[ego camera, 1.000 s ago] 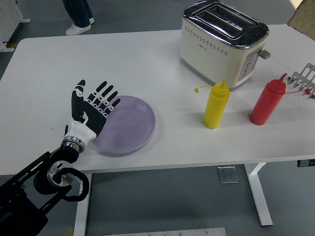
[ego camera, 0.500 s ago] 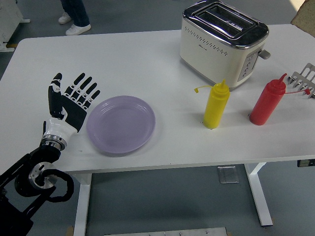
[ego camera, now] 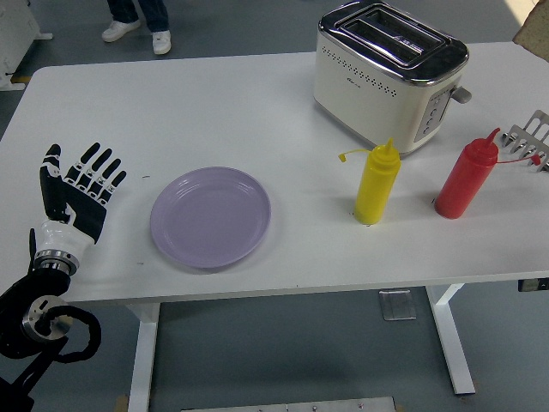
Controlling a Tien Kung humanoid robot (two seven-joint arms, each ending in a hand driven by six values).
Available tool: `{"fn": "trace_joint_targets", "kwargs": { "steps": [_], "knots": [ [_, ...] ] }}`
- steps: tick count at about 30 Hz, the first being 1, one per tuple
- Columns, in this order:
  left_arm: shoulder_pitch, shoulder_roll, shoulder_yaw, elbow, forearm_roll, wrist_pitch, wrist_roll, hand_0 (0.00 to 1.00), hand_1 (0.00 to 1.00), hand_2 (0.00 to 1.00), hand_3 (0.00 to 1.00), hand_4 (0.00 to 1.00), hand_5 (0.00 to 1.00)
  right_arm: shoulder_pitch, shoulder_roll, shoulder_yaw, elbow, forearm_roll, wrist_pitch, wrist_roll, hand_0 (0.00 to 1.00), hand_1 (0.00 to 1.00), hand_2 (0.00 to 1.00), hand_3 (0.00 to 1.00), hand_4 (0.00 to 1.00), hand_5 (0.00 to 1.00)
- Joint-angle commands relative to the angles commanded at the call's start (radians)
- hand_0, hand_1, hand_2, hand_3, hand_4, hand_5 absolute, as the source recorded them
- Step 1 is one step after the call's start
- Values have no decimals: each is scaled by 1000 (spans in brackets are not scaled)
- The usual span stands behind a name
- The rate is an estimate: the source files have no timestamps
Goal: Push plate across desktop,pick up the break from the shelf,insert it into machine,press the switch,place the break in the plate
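A lilac plate (ego camera: 211,216) lies flat near the table's front edge, left of centre. My left hand (ego camera: 75,193) hovers over the table's left side, well clear of the plate, fingers spread and holding nothing. A cream toaster (ego camera: 388,75) with two top slots stands at the back right, its lever on the right side. A metal rack (ego camera: 532,137) shows at the right edge; I see no bread on the part in view. The right hand is out of view.
A yellow squeeze bottle (ego camera: 377,184) and a red squeeze bottle (ego camera: 467,177) stand in front of the toaster. A person's feet (ego camera: 137,33) are on the floor beyond the table's far edge.
My left hand has drawn back to the left, off the plate's left rim, and now sits apart from it. The plate has stayed put. The person's feet have shifted.
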Motion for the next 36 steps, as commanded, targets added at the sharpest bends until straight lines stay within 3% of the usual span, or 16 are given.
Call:
{"fn": "trace_joint_targets", "kwargs": {
  "steps": [8,20,36],
  "knots": [
    [-25,-19,58,56,-13,-2,-3,838,776,735,703,669,998,16,-2,-11,37,5,9,-8,365,435,430,462,113,2],
    [-69,-40,153,58,-37,0,0,838,776,735,702,669,998,47,-14,-33,99,35,43,-41,363,434,431,463,116,2],
    [-102,-54,202,57,-45,0,3,838,777,735,701,669,998,142,-62,-71,249,312,124,-112,341,429,430,464,118,2]
  ]
}}
